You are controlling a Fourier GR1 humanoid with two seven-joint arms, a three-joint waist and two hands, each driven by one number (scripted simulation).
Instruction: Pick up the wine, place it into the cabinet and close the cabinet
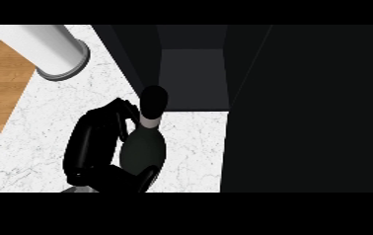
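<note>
Looking down from the head view, you are seeing one black hand [93,145], the left one, curling its fingers and thumb around the wine bottle [143,147]. The bottle is standing over the white counter [44,115], just in front of the dark open cabinet [193,76]. A white tube [51,49] is standing upright at the top left.

The lower body of the wine bottle [143,147] is partly hidden by the curled fingers of the left hand [91,145]. The white cylinder [53,49] is cut off by the upper edge. The cabinet [191,76] interior is dark but visible.
</note>
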